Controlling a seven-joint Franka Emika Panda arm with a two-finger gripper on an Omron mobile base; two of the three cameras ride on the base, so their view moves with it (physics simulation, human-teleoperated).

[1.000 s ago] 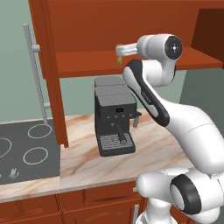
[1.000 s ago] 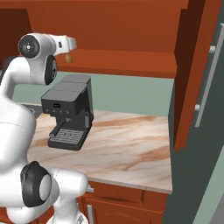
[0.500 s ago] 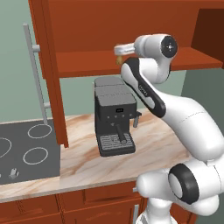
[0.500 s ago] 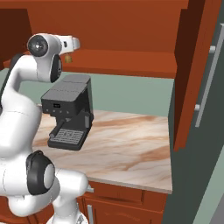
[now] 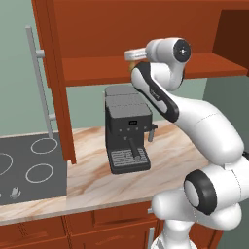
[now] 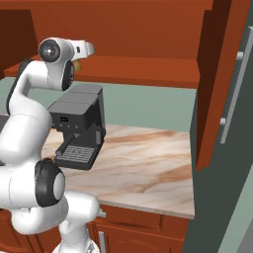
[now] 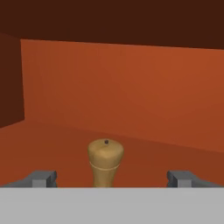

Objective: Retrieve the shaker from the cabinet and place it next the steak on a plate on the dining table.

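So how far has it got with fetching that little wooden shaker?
Done: the arm has come up to the open cabinet. In hand: the gripper is open, its fingertips still short of the upright shaker on the shelf, not closed on it. Left: gripping it, lifting it out, carrying it to the plate and steak.

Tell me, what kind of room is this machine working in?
It looks like a kitchen, computer-rendered. A coffee machine stands on a marbled counter, a cooktop lies beside it, and a wooden wall cabinet above holds a small shaker.
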